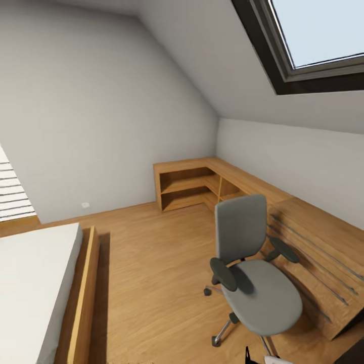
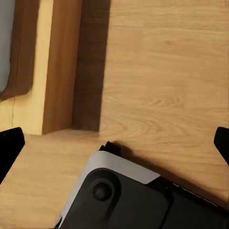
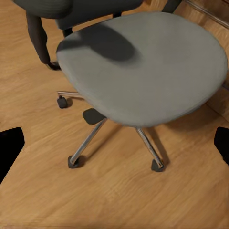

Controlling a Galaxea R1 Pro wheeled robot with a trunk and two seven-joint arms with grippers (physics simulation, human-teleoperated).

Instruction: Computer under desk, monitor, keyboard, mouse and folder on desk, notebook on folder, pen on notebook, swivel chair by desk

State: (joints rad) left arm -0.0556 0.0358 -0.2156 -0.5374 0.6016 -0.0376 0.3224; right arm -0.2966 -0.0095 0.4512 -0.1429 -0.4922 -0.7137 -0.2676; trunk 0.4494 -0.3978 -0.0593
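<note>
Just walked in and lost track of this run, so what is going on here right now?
Nothing is being handled yet. The robot faces the swivel chair, which stands on the wooden floor beside a light wooden chest; its grey seat is bare. The right gripper hangs open above the floor near the chair's base, and the left gripper hangs open over floor beside the bed frame.

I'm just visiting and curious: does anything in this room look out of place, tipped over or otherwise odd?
Nothing is tipped, spilled or damaged. The swivel chair stands upright on the wooden floor, beside a light wooden chest rather than at a desk, and its seat is bare. The corner shelves also hold nothing.
</note>
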